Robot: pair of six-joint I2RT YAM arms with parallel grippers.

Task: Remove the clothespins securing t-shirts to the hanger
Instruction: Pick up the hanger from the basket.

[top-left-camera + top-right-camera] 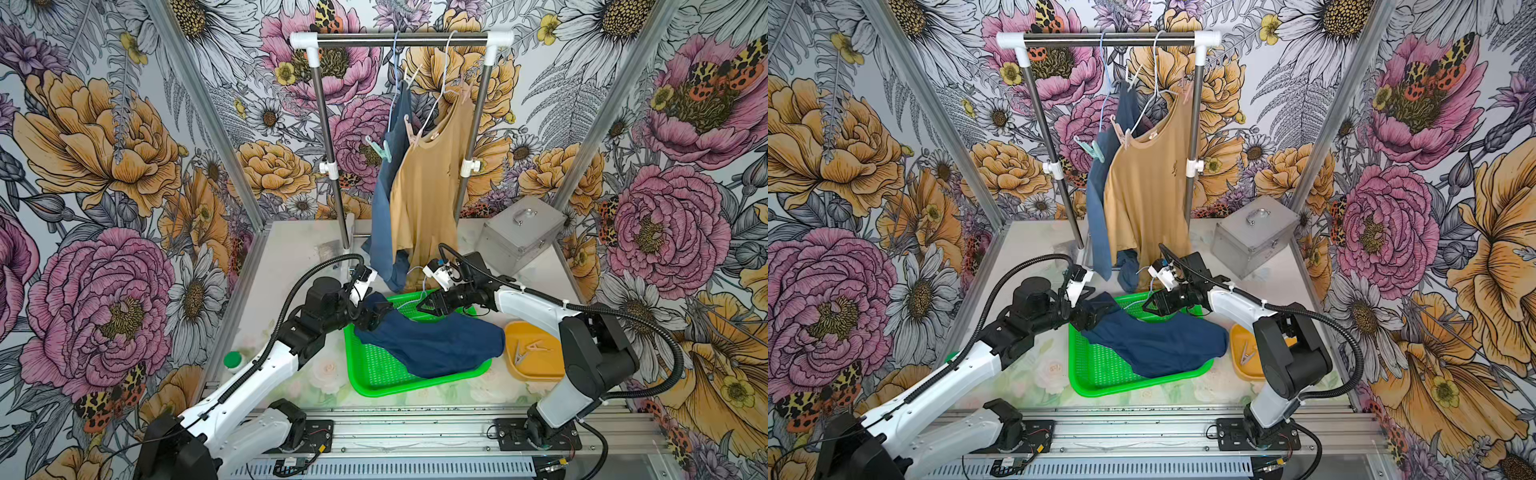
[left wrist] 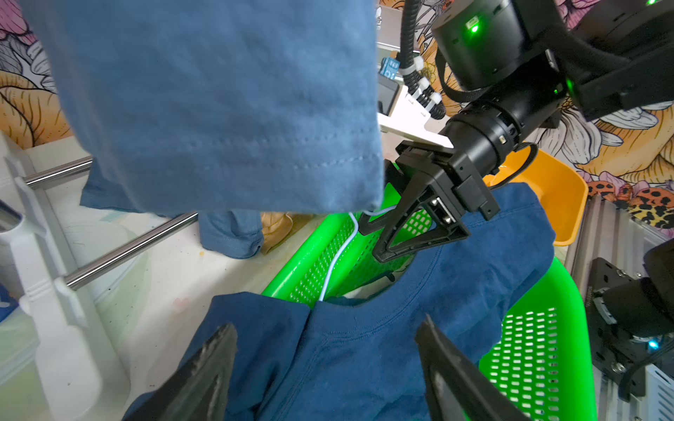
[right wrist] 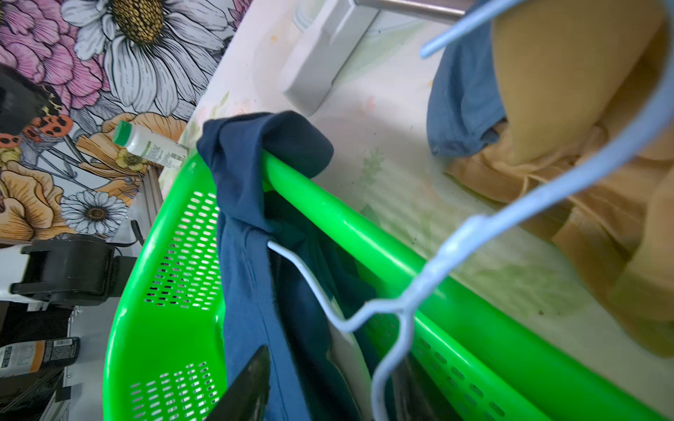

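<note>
The dark navy t-shirt (image 1: 436, 340) lies across the green tray (image 1: 374, 374) with a pale wire hanger (image 3: 412, 288) sticking out of its collar. My left gripper (image 2: 326, 324) is open, its fingers astride the navy cloth by the collar. My right gripper (image 3: 333, 357) is open at the tray's far rim, and the hanger's neck runs between its fingers. On the rack hang the slate blue t-shirt (image 1: 384, 208) with a mint green clothespin (image 1: 384, 150) and the tan t-shirt (image 1: 428, 199) with a beige clothespin (image 1: 409, 126). More clothespins (image 1: 465, 89) sit higher up.
A yellow bin (image 1: 540, 370) right of the tray holds loose clothespins (image 1: 528, 351). A metal case (image 1: 519, 237) stands at the back right. The rack's bar (image 1: 401, 38) spans the back, its feet on the table. A green-capped bottle (image 1: 235, 359) stands at the left.
</note>
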